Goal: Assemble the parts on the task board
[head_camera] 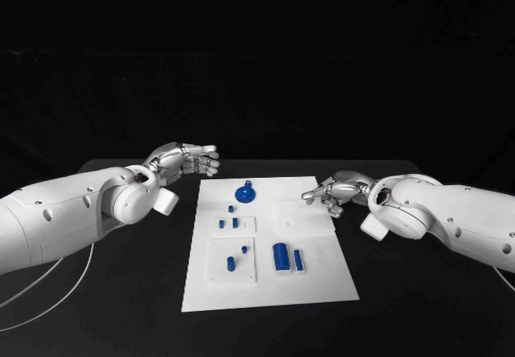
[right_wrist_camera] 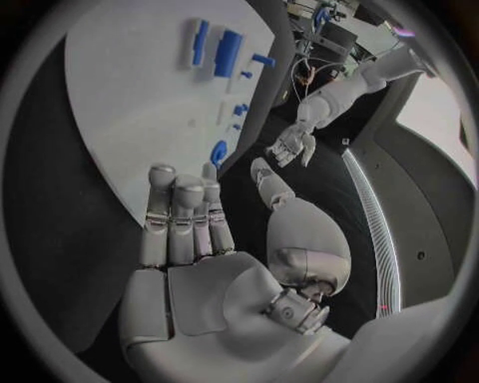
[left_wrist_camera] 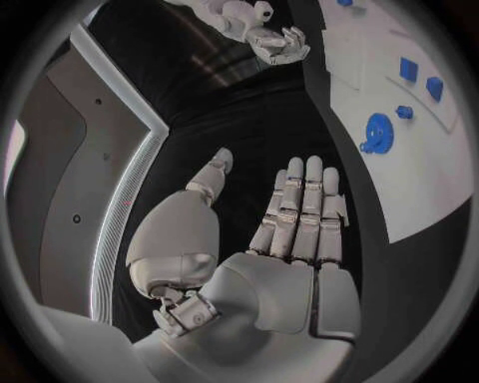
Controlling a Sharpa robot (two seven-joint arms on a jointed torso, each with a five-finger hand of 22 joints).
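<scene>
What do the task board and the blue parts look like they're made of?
Task board: looks like matte white plastic or painted sheet; flat, even, no glare. Blue parts, such as the round one: probably moulded or printed plastic; uniform saturated colour, dull surface. Neither can be confirmed from sight alone.

The small blue parts in the middle of the task board look like short pegs from the head view. In the left wrist view the board runs off the right edge of the circle, and one blue piece at the very top is cut by the rim. In the right wrist view, the round blue part sits partly behind the right hand's fingertips.
</scene>
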